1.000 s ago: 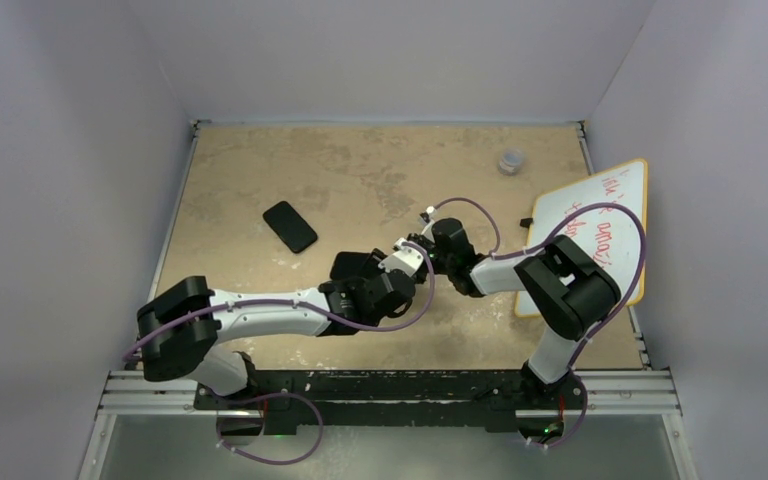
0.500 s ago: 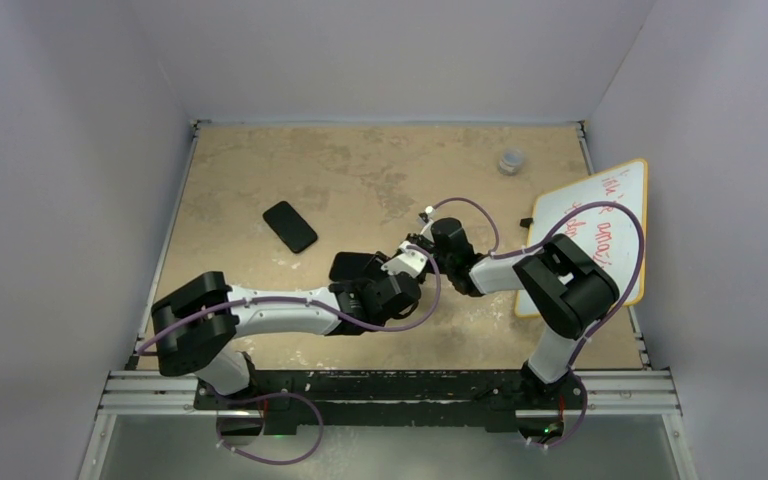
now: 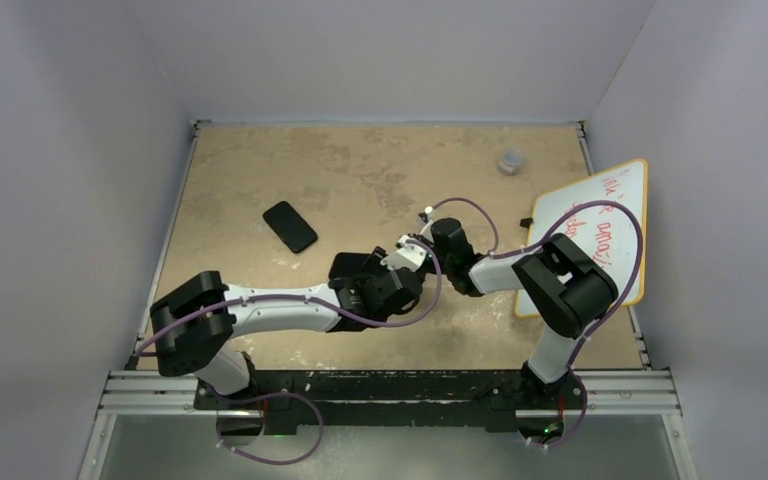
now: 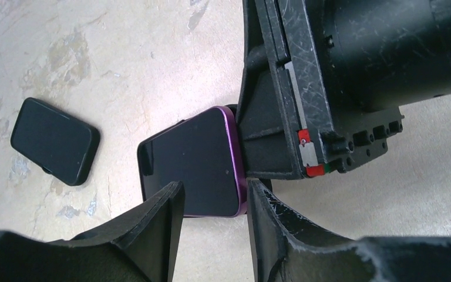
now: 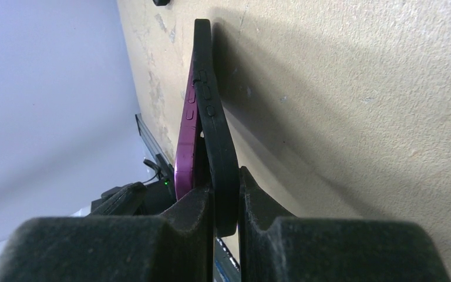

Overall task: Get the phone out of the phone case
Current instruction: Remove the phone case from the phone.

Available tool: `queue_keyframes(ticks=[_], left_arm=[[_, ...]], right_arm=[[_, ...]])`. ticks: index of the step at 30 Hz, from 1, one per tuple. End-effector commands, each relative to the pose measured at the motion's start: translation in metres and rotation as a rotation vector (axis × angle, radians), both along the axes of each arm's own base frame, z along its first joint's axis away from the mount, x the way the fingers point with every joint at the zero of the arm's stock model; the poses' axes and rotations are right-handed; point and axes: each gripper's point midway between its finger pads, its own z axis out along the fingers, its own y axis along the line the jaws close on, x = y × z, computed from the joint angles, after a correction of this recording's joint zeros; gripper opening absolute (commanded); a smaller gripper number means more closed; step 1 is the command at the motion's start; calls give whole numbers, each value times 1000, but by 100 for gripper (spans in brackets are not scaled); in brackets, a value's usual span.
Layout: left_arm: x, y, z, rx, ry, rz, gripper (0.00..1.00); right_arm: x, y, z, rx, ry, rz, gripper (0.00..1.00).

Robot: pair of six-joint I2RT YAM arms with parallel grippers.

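Observation:
The phone (image 4: 188, 164) has a dark screen and a purple rim, and its one short end is lifted out of the black phone case (image 5: 217, 147). In the right wrist view the purple rim of the phone (image 5: 185, 147) stands apart from the case at the near end. My right gripper (image 5: 226, 194) is shut on the case's wall there. My left gripper (image 4: 214, 197) is open, its fingertips (image 4: 167, 202) straddling the phone's near corner without clamping it. From above, both grippers meet at the phone (image 3: 352, 266) at mid-table.
A second flat black phone-shaped object (image 3: 290, 226) lies on the table to the left. A whiteboard (image 3: 600, 230) with red writing leans at the right edge. A small jar (image 3: 511, 160) stands at the back right. Walls close in the table's sides.
My left arm has shifted its elbow right and brought its wrist closer to the phone, its jaws narrowing slightly. The right gripper and the case have stayed put.

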Motion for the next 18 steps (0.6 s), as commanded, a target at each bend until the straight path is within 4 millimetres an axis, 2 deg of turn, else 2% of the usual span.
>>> queue_keyframes(ticks=[1, 4, 9, 14, 18], left_arm=[[14, 9, 25, -20, -49, 62, 44], [13, 8, 21, -11, -35, 62, 44], [5, -6, 9, -51, 30, -2, 45], [3, -7, -4, -28, 58, -7, 46], [4, -8, -6, -25, 59, -4, 46]], right_arm=[[0, 8, 18, 41, -54, 48, 0], [0, 8, 19, 37, -59, 49, 0], [0, 8, 20, 43, -58, 49, 0], [0, 8, 21, 44, -60, 48, 0], [0, 8, 21, 44, -59, 48, 0]])
